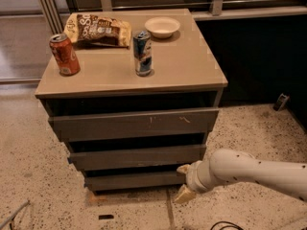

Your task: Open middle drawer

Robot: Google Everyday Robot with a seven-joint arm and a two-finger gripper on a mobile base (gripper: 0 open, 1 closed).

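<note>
- End effector: where does it sit?
- Low at the cabinet's front right, at the tip of the white arm. Its two pale fingertips are spread well apart and hold nothing. The upper one lies at the lower edge of the middle drawer; I cannot tell whether it touches.
- And the drawer itself?
- Shut, I judge. Its plain front sits under the scratched top drawer and above the bottom drawer.
- Which step is this?
- The approach, it seems; no pull has begun.
- What does the next move call for?
- No handle shows, so the end effector would likely rise a little, hook the front's upper lip in the dark gap, and draw straight out. It should go gently, since a red can and a blue can stand on the surface.
</note>
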